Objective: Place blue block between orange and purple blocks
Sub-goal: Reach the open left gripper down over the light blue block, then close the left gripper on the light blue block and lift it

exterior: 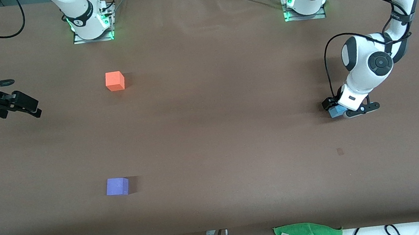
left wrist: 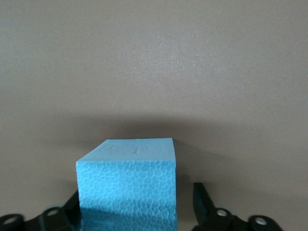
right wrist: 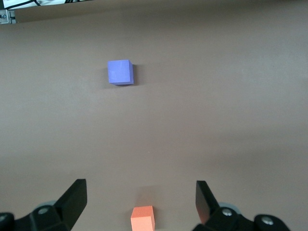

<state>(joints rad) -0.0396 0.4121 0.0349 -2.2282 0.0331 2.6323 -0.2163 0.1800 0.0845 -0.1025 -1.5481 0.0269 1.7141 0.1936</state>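
Sky-blue foam, the blue block sits on the table at the left arm's end, straddled by the left gripper whose jaws, not visibly clamped, are positioned to grasp; the right gripper waits open.

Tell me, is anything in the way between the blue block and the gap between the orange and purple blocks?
Nothing visible. The blue block sits between the left claw fingers at the left arm's end of the table. Only bare brown table lies between it and the gap between the orange block and purple block.
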